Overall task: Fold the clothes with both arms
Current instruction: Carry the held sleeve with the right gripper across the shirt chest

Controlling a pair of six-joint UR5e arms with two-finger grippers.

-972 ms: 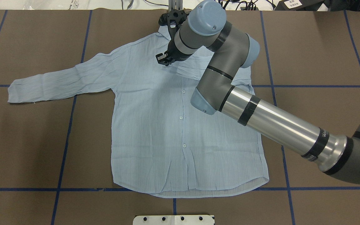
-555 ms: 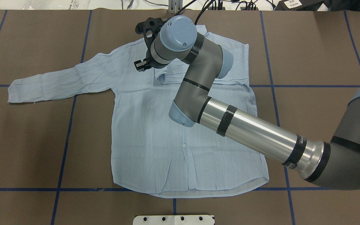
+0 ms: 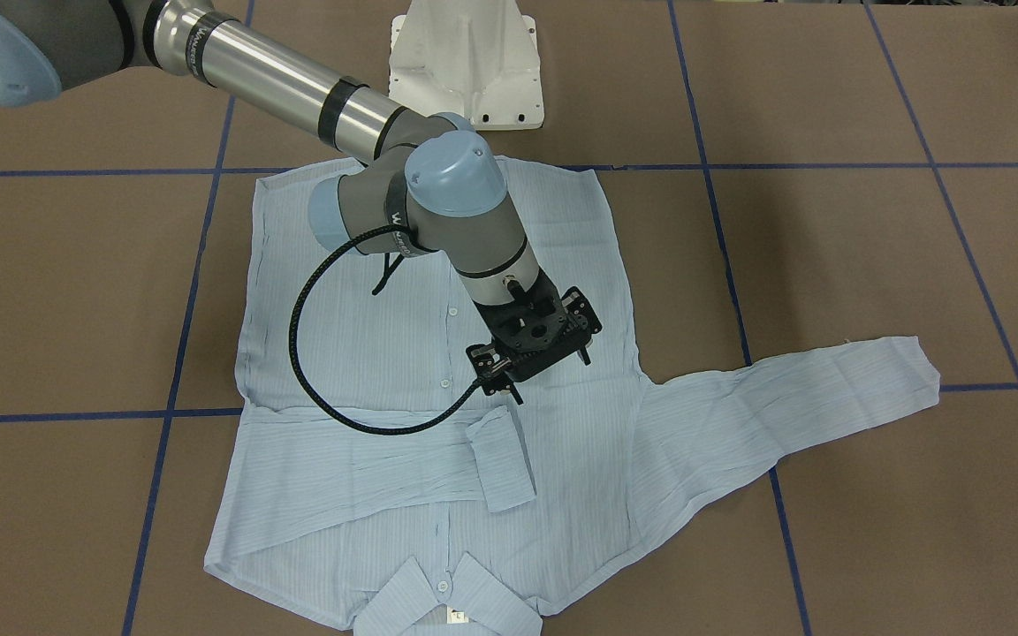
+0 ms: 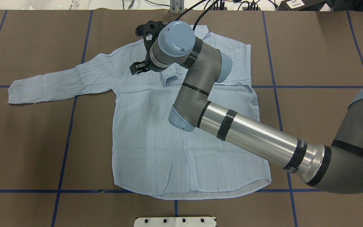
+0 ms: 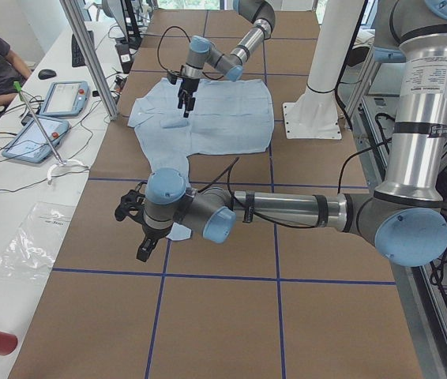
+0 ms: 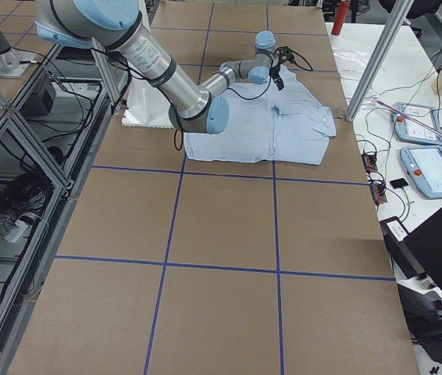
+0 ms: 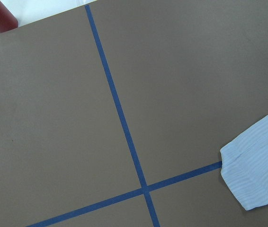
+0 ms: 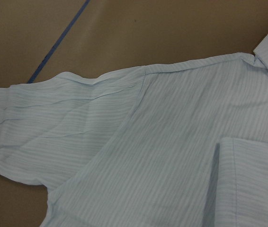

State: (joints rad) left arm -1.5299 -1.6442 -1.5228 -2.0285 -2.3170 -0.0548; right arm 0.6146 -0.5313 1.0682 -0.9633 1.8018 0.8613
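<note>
The soft, light shirt [image 4: 150, 126], laid flat on the table [image 4: 27, 142], is likely best pinched at its stretched-out sleeve's cuff [image 4: 15, 93]; the right gripper [image 3: 552, 377] is held spread and empty above it, and the left gripper [image 5: 133, 230] is empty too, though whether it is open or closed cannot be told.

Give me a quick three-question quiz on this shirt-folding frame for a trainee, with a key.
1. True or false: both sleeves of the shirt lie folded across its front.
2. Multiple choice: the right gripper holds A) the collar, B) a cuff, C) nothing.
3. Short answer: which arm does not show in the overhead view?

Key:
1. False. The folded sleeve lies over the chest, but the spread sleeve lies flat on the table.
2. C. It hovers open above the shirt.
3. The left arm.
</note>
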